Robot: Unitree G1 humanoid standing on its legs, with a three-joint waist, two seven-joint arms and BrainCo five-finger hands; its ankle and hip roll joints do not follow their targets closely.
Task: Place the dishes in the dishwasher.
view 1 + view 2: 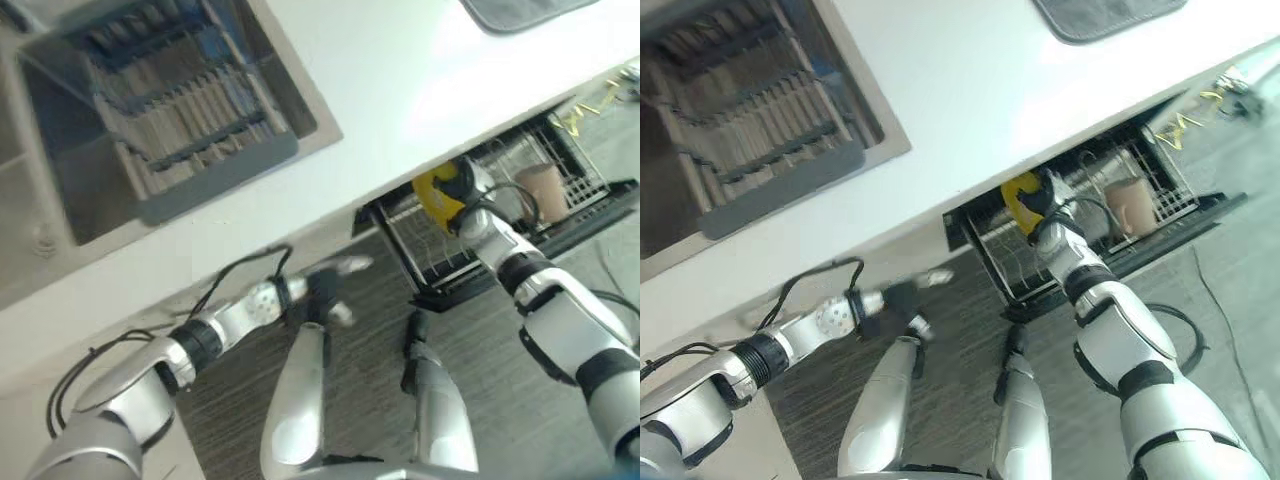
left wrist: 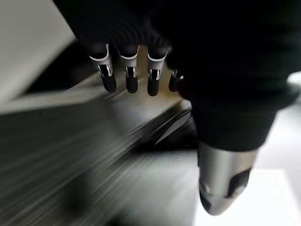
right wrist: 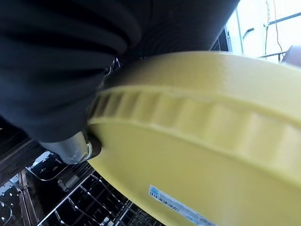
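Note:
My right hand [image 1: 466,190] is shut on a yellow dish [image 1: 434,193] with a ribbed rim. It holds the dish on edge over the left part of the pulled-out dishwasher rack [image 1: 590,186], just under the counter edge. In the right wrist view the yellow dish [image 3: 202,155] lies against the hand [image 3: 56,70], with the thumb on its rim and rack wires below. A pinkish-brown cup [image 1: 542,190] stands in the rack to the right of the dish. My left hand [image 1: 325,286] hovers open below the counter front, holding nothing.
A white counter [image 1: 400,90] runs across the view above the dishwasher. At its far left is a sink [image 1: 60,190] with a grey dish rack [image 1: 180,110] in it. A grey mat [image 1: 520,12] lies at the back right. Dark floor lies below.

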